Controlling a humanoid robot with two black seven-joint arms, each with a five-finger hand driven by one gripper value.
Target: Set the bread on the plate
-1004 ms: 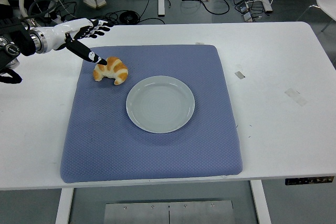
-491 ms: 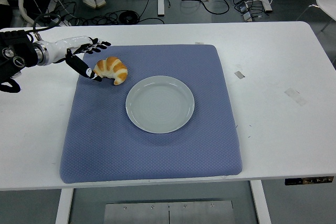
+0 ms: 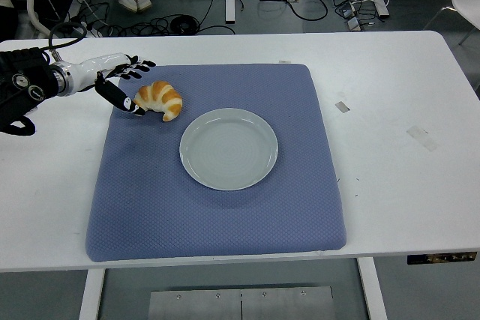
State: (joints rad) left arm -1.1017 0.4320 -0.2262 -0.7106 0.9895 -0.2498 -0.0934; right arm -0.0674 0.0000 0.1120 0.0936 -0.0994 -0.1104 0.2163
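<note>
Bread lies on the blue mat, just beside the empty plate. We keep our left hand low at its left end, fingers released and spread, thumb nearly touching, ready to scoop it.

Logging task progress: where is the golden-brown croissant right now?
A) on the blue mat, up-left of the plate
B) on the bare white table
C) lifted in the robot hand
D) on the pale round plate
A: the golden-brown croissant lies on the blue mat, off the empty pale round plate.
</note>
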